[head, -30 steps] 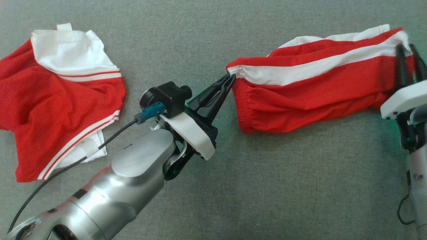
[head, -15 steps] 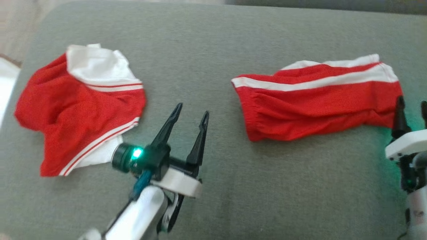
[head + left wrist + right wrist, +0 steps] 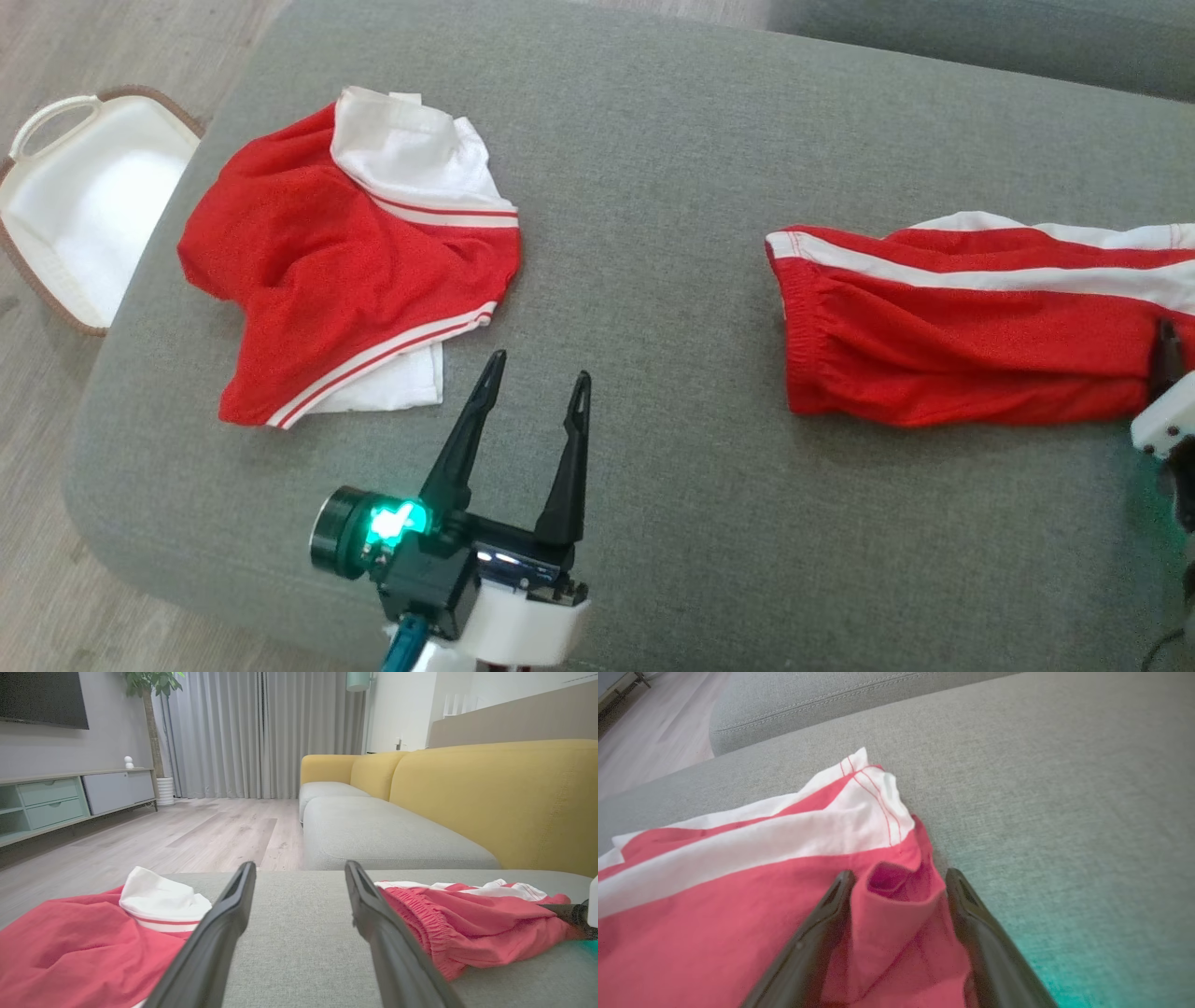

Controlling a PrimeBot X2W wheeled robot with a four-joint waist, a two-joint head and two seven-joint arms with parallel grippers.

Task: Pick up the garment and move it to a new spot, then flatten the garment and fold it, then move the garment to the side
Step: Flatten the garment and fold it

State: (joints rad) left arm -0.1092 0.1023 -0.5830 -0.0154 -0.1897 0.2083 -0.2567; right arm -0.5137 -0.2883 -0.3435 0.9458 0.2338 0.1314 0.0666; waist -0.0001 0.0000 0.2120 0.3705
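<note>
1. The garment (image 3: pixel 962 345) is a long red piece of thin, slightly glossy knit with white side stripes and a gathered elastic edge at its left end. It lies stretched across the right part of the sofa seat (image 3: pixel 653 187), a coarse grey woven cushion with rounded corners.
2. A second garment (image 3: pixel 345 280), red with white panels and thin stripes, lies crumpled on the seat's left part, well apart from the first.
3. On the pale wood floor (image 3: pixel 28 560) beside the sofa's left end sits a white basket (image 3: pixel 84 205) with a brown rim and a loop handle.
4. The left end effector (image 3: pixel 538 366) hovers over bare cushion between the two garments. Its tapered dark fingers are spread wide and hold nothing, and a green light glows on its body.
5. The right wrist view shows the right end effector (image 3: pixel 900 873) at the garment's stitched far corner. Its fingers are equally wide, and a raised pucker of red cloth stands between them without being pinched flat.
6. The left wrist view adds the room: yellow sofa backs (image 3: pixel 490 798), grey curtains (image 3: pixel 261 732) and a low cabinet (image 3: pixel 70 798).
7. Count: two garments, two end effectors, one basket.
</note>
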